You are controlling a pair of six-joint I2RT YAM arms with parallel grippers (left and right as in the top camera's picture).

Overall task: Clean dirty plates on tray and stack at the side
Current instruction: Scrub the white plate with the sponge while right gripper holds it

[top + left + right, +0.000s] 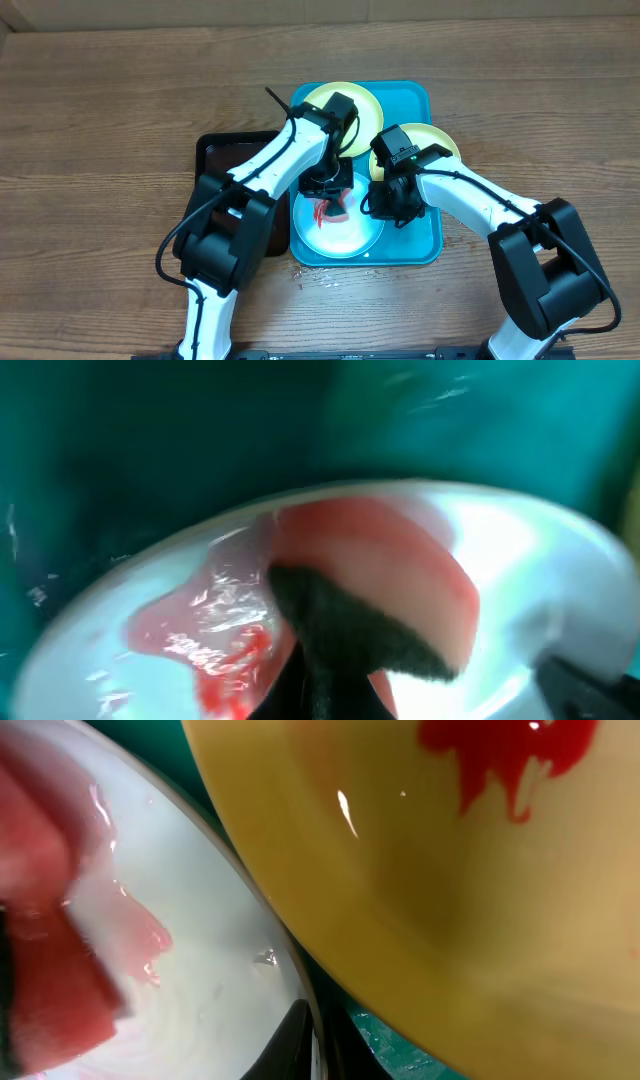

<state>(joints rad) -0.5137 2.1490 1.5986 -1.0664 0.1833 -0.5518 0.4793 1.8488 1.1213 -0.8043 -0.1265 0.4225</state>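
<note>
Overhead: tray (415, 100) at frame centre on the wooden surface (100, 120), three plates in it. The light-blue plate (345, 240) sits lower centre, with red sauce (215, 645) smeared across it.

Left pincer (328, 190) is down on this plate, closed narrow on a pink sponge (380, 590) with a dark scrub face. Right pincer (392, 205) is at the plate's right rim. Right wrist view shows one dark finger (288, 1035) over that rim, so I read it as nipped shut on the plate to steady it.

The upper yellow-green plate (365, 105) is partly under the left arm. The right yellow-green plate (440, 140) lies just beside the gripped rim and is unwiped.

Risks, as judged:
- The rim is wet and glossy, so a hard stroke could pull the plate out of the nip.
- Pressing near the edge could tip the plate.
- A loaded sponge may drag sauce over the rim onto the tray.
- The two arms are close and could collide.
</note>
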